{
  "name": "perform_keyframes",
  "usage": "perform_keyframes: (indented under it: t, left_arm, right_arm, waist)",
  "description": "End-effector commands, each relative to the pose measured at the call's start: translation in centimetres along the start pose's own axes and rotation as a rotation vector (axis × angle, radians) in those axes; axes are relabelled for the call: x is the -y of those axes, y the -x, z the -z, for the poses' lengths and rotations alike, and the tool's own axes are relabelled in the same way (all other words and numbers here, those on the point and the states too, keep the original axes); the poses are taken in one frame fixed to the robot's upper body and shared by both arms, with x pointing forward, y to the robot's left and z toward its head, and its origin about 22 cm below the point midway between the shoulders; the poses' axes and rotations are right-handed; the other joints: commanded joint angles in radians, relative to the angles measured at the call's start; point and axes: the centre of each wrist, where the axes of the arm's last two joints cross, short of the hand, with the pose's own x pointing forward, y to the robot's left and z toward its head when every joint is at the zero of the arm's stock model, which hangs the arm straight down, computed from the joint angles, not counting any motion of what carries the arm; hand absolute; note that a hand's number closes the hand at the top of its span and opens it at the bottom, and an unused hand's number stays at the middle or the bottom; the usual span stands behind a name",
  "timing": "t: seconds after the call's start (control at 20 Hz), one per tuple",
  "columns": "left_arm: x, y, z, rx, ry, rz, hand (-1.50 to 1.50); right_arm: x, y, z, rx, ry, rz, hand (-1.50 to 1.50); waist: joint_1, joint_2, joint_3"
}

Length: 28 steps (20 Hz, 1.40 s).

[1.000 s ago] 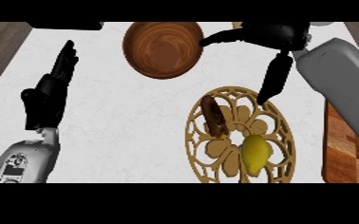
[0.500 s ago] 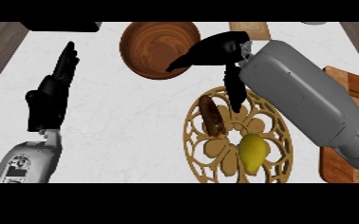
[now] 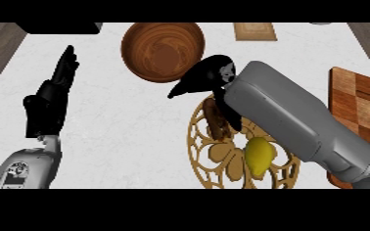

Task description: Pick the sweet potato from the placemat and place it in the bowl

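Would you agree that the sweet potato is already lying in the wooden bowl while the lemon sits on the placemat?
Not quite. In the head view the sweet potato lies on the placemat, not in the wooden bowl. The right hand is just above it. The lemon does sit on the placemat, as you said.

It was a kitchen counter, by all signs. A pale, marble-like worktop (image 3: 145, 122) filled the view. A wooden bowl (image 3: 162, 50) stood at twelve o'clock, a wooden chopping board (image 3: 352, 95) at three o'clock, and a cut-out placemat (image 3: 217, 161) bearing a lemon (image 3: 260, 155) at five o'clock.
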Motion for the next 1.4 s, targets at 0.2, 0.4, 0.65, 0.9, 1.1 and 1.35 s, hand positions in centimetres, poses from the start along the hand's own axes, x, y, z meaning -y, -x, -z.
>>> perform_keyframes:
  t: [0.2,0.4,0.65,0.9,1.1,1.35]
  left_arm:
    - [-1.5,-0.8,1.6,0.001,-0.001,-0.022,0.00]
    - [-1.3,0.0,0.7,-0.001,0.005,-0.010,0.00]
    - [0.8,0.6,-0.3,-0.007,0.017,-0.007,0.00]
    - [-1.0,0.2,-0.2,-0.002,0.005,-0.014,0.00]
    - [-0.8,0.8,0.3,0.004,-0.011,0.000,0.00]
    - [-1.5,-2.5,0.8,-0.007,0.015,-0.012,0.00]
  right_arm:
    - [-3.3,0.7,2.7,-0.152,-0.096,-0.070,-1.50]
    - [-4.8,0.4,3.9,-0.156,-0.091,-0.077,-1.50]
    - [-4.3,2.5,3.9,-0.150,-0.102,-0.039,-1.50]
    - [-5.2,2.5,5.9,-0.135,-0.104,-0.054,-1.50]
    - [-7.4,1.9,9.0,-0.130,-0.120,-0.072,-1.50]
    - [-8.3,2.6,8.4,-0.066,-0.097,-0.170,1.50]
  waist:
    - [-0.002,0.002,0.000]
    - [-0.003,0.001,0.000]
    - [0.003,0.003,0.000]
    - [0.003,0.002,0.000]
    - [0.007,0.004,0.000]
    - [0.004,0.002,0.001]
